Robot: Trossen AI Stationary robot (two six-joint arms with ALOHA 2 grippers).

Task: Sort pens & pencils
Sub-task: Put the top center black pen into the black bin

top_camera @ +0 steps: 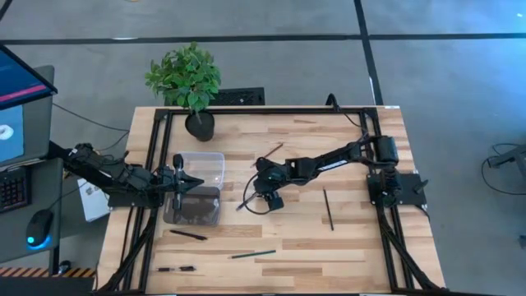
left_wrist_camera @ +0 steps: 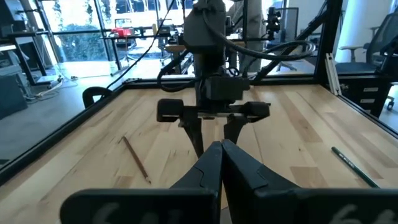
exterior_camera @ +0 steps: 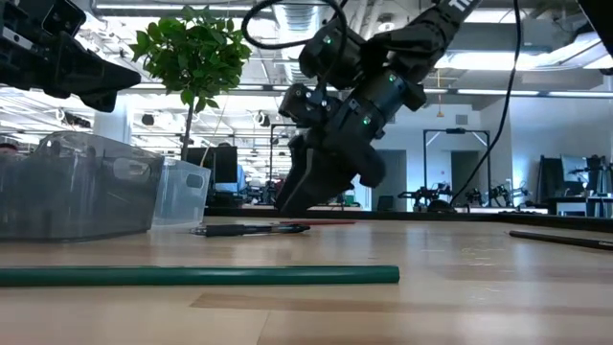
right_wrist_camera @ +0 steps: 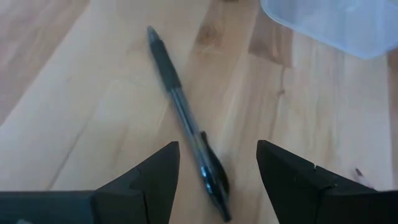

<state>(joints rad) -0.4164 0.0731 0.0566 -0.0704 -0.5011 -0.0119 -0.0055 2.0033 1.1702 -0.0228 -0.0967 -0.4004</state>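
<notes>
A: Right, from above first. We see the right gripper (top_camera: pixel 261 197) low over the middle of the table (top_camera: pixel 353 247), fingers wide, with a dark pen (top_camera: pixel 249 200) lying slantwise beneath it. The left gripper (top_camera: pixel 191 182) hangs above the two clear bins (top_camera: pixel 209 161), fingers pressed together with nothing between them.

B: And the other sticks?

A: Scattered. A brownish pencil (top_camera: pixel 272 151) lies beyond the right gripper, a long dark one (top_camera: pixel 328 209) is well apart to the right, and a green pencil (top_camera: pixel 253 255) and two more dark pens (top_camera: pixel 188 235) lie toward the front edge.

B: From table height?

A: The green pencil (exterior_camera: pixel 196 276) lies flat across the front, and the right gripper (exterior_camera: pixel 311 187) tilts down close to the wood.

B: Left wrist?

A: Its own fingers (left_wrist_camera: pixel 211 171) meet at the tips; the brownish pencil (left_wrist_camera: pixel 135 158) shows farther off.

B: Right wrist?

A: The pen (right_wrist_camera: pixel 186 121) lies between the spread fingers (right_wrist_camera: pixel 155 177), not yet touched. We judge it light, stiff and smooth, likely to roll or skid. We'd pinch it at mid-barrel, just above the rubbery grip, square across its length.
</notes>
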